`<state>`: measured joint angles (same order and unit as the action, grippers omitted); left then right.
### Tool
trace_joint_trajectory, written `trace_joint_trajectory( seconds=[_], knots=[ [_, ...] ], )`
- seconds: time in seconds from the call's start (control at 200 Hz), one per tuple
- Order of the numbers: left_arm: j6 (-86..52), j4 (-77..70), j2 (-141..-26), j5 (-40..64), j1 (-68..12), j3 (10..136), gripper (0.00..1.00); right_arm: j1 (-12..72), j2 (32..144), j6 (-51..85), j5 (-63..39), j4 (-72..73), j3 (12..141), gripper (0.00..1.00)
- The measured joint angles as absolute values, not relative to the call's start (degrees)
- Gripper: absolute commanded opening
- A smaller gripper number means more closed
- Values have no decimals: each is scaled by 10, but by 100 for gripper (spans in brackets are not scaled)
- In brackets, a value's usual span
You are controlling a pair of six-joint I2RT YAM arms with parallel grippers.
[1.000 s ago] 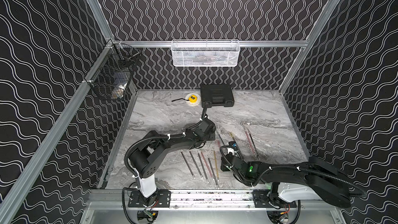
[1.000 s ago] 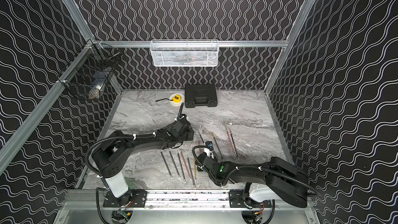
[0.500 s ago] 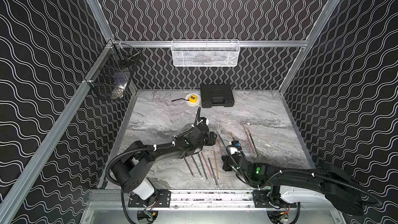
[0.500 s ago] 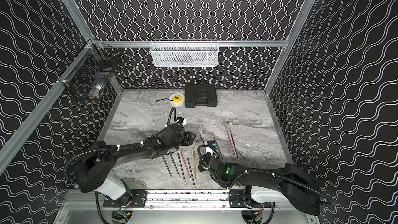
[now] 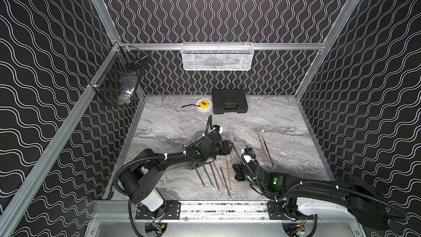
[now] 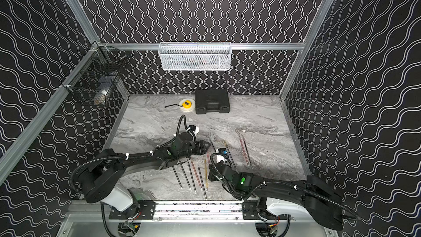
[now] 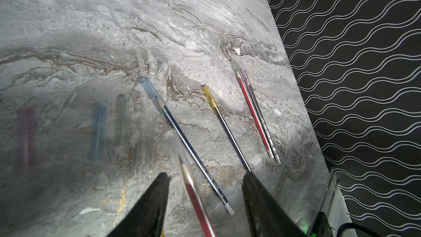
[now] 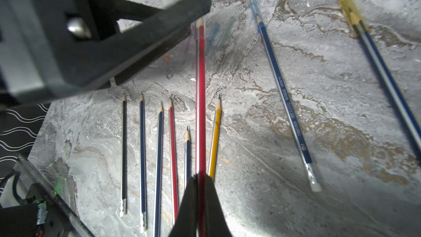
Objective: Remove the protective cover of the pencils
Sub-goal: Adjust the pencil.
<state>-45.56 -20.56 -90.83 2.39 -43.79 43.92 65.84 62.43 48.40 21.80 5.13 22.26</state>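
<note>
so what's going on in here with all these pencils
The right gripper is shut on a red pencil, holding it out to the left gripper, whose jaws stand open on either side of it. Its clear cover is still on the tip. Six bare pencils lie in a row, a few loose covers lie nearby, and other capped pencils wait.

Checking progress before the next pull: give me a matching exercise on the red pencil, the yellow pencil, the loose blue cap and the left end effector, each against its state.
Things:
1. red pencil
2. yellow pencil
3. loose blue cap
4. left end effector

States:
a. open
b. lying on the table, on no pencil
c. clamped in the right end effector, clear cap on its tip
d. bare tip, lying on the table

Pairs: 1-c; 2-d; 3-b; 4-a
</note>
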Motion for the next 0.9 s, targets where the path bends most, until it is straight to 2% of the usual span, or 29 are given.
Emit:
trace_joint_trajectory(
  seconds=[0.075,0.195,0.43,0.575,0.786,0.901],
  knots=[
    [-456,-206,-908,17,-438,439,57,659,620,484,218,51,224,0],
    [-458,-205,-908,15,-438,440,51,661,618,484,218,51,226,0],
    [-469,-212,-919,17,-438,446,34,675,620,483,221,55,232,0],
    [-479,-212,-922,17,-438,446,33,679,620,481,223,56,233,0],
    [-481,-214,-923,19,-438,447,22,682,618,479,227,59,233,0],
    [-487,-214,-923,16,-438,445,22,684,622,479,227,63,233,0]
  ],
)
